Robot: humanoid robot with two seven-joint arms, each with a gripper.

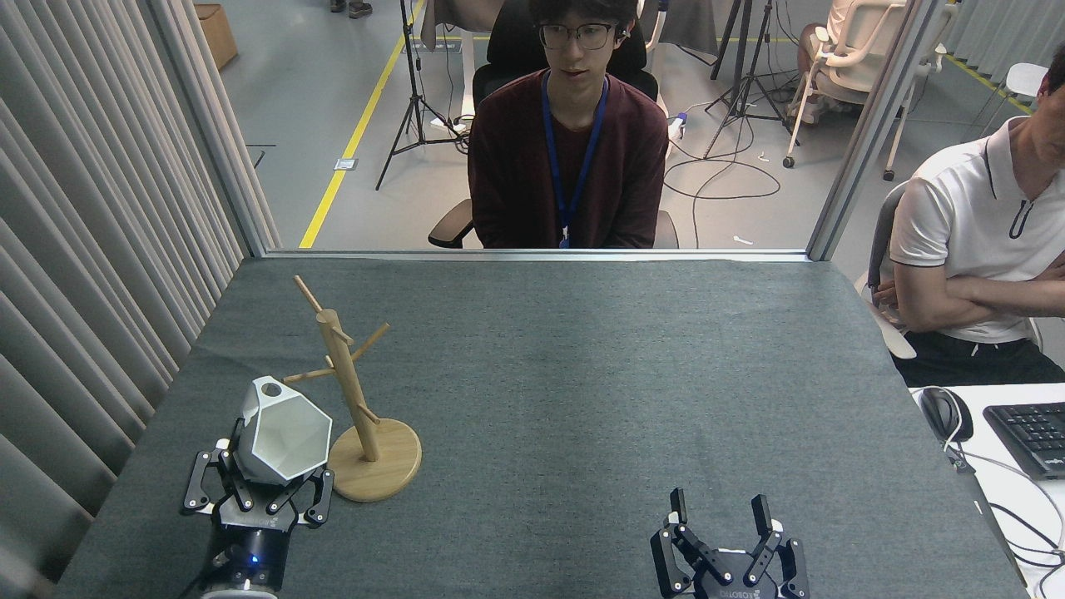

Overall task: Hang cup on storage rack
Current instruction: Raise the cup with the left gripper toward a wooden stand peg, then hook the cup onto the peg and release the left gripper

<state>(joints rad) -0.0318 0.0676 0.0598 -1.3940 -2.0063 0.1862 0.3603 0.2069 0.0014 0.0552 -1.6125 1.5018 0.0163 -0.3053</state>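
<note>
White faceted cup (281, 438) gripped beside a pale wooden storage rack (354, 399) on grey felt-like cloth (582, 374).
The left gripper (260, 491) has its jaws closed around the cup's tapered base, rim tilted up, tab uppermost, just left of the rack's round disc base; the right gripper (720, 516) hangs spread, empty.

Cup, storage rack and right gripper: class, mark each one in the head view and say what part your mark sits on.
cup (287, 439), head view, on its pale faceted inner wall.
storage rack (348, 384), head view, on the upright wooden post.
right gripper (720, 512), head view, midway between its open fingertips.
</note>
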